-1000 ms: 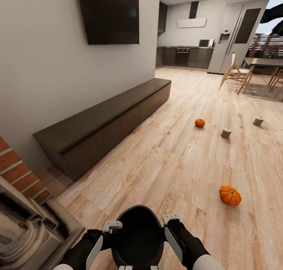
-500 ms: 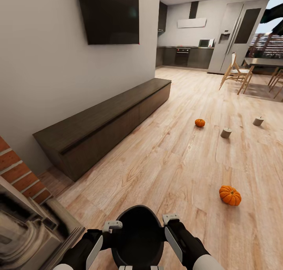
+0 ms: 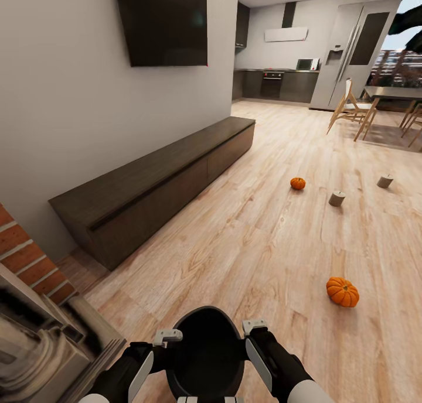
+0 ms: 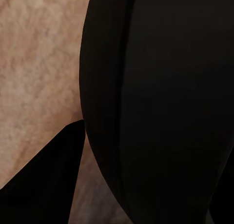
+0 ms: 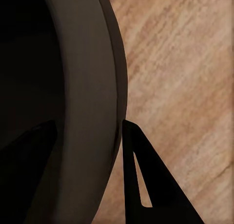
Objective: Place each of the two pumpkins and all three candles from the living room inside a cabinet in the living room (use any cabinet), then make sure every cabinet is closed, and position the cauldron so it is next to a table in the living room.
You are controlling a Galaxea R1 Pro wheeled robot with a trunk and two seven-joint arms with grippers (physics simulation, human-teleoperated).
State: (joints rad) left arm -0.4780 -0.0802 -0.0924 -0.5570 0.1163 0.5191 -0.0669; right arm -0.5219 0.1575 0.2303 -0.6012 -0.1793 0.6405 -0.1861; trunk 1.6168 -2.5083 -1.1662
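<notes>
There are 2 pumpkins on the floor: a near pumpkin (image 3: 343, 291) and a far pumpkin (image 3: 298, 183). There are 2 candles on the floor: a near candle (image 3: 336, 198) and a far candle (image 3: 385, 181). There is 1 black cauldron (image 3: 210, 350). There is 1 long brown cabinet (image 3: 158, 183) by the wall. There is 1 black TV (image 3: 162, 22) on the wall. There is 1 table (image 3: 391, 94) far back, with 1 chair (image 3: 351, 107) that shows well beside it.

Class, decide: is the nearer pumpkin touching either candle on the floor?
Apart. The head view shows the nearer pumpkin with bare floor between it and both candles, which lie farther off.
</notes>
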